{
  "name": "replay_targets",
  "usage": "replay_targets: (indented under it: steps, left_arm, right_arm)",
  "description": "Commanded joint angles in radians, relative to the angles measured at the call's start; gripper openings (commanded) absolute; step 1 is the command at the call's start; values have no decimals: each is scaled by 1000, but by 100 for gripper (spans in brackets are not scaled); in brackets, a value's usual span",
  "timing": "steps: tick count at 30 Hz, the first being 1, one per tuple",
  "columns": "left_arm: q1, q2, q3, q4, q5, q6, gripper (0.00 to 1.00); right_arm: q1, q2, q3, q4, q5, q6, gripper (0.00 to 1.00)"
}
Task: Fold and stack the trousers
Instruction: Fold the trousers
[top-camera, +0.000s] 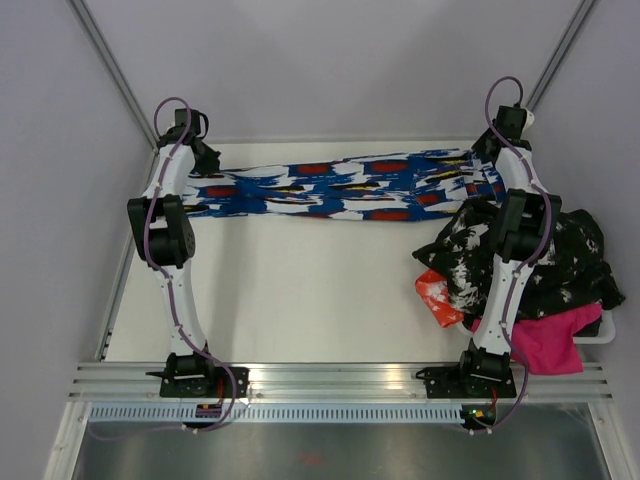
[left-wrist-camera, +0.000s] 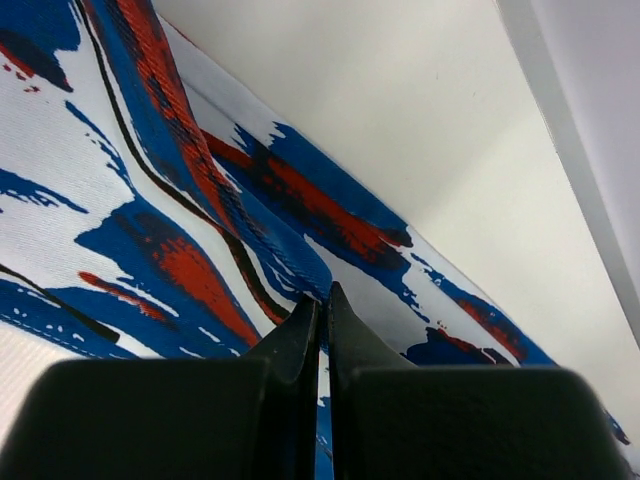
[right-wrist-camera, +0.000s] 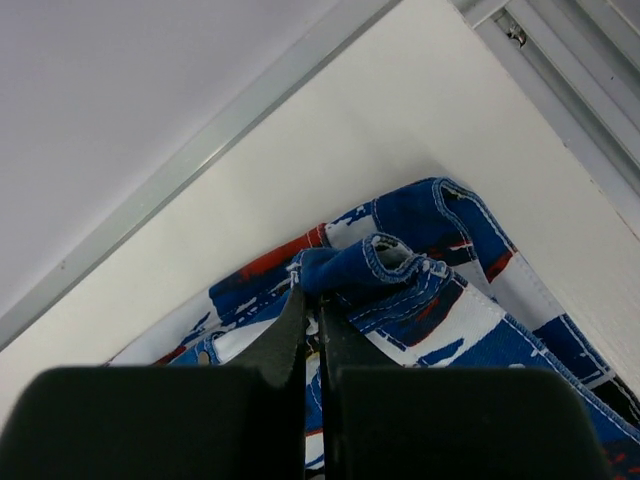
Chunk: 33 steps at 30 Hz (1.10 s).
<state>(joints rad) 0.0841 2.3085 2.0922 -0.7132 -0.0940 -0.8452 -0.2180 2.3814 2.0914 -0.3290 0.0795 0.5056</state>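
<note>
The trousers, royal blue with white, red, black and yellow splashes, lie stretched left to right along the far edge of the table. My left gripper is shut on their left end; in the left wrist view the closed fingertips pinch a fold of the cloth. My right gripper is shut on their right end; in the right wrist view the closed fingertips pinch a stitched blue fold of the waistband.
A heap of other clothes lies at the right: a black-and-white garment, an orange-red piece and a pink one. The back wall and the table's metal edge rail are close behind both grippers.
</note>
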Motion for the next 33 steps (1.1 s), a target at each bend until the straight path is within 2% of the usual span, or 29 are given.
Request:
replay_targets:
  steps: [1, 3, 5, 6, 8, 9, 10, 11, 12, 14, 18, 20, 21, 23, 24, 27, 33]
  left_arm:
    - [23, -29, 48, -12, -55, -3, 3]
    - [28, -27, 51, -17, -61, 6, 7]
    - [31, -17, 49, 7, -52, 27, 18]
    - [32, 1, 51, 21, -33, 44, 36]
    - [34, 22, 57, 46, -26, 86, 59]
    - [40, 37, 68, 64, -29, 98, 76]
    - [45, 40, 77, 73, -27, 116, 80]
    - [49, 39, 81, 84, -23, 130, 83]
    - [61, 23, 86, 107, -21, 144, 87]
    - [69, -3, 83, 119, -33, 202, 89]
    - [74, -63, 45, 45, -105, 244, 90]
    - [75, -98, -10, 1, -119, 227, 90]
    - [78, -112, -90, 3, -124, 210, 88]
    - [101, -164, -183, 52, -75, 199, 85]
    - [112, -182, -283, 84, -47, 192, 83]
    - [173, -236, -444, 236, 58, 161, 78]
    - [229, -199, -449, 351, 89, 164, 74]
  right_arm:
    - [-12, 21, 33, 53, 13, -12, 0]
    - [-12, 38, 27, 62, 6, -12, 0]
    - [-12, 54, 36, 73, -18, -15, 3]
    - [-12, 70, 42, 80, -32, -16, 10]
    - [-12, 84, 59, 93, -75, -18, 20]
    - [-12, 96, 68, 100, -105, -13, 34]
    - [-12, 102, 96, 108, -151, -13, 43]
    - [-12, 107, 119, 113, -203, -22, 61]
    - [-11, 113, 140, 111, -299, -27, 67]
    - [-3, 104, 182, 113, -362, -42, 79]
    - [22, 12, 153, 107, -408, -111, 86]
    - [41, -25, 99, 99, -405, -127, 86]
    - [49, -57, 82, 90, -402, -134, 86]
    - [75, -97, 24, 81, -403, -147, 86]
    - [86, -108, 9, 64, -403, -162, 86]
    - [137, -132, -37, 12, -396, -211, 86]
    - [213, -133, -83, -10, -414, -239, 85]
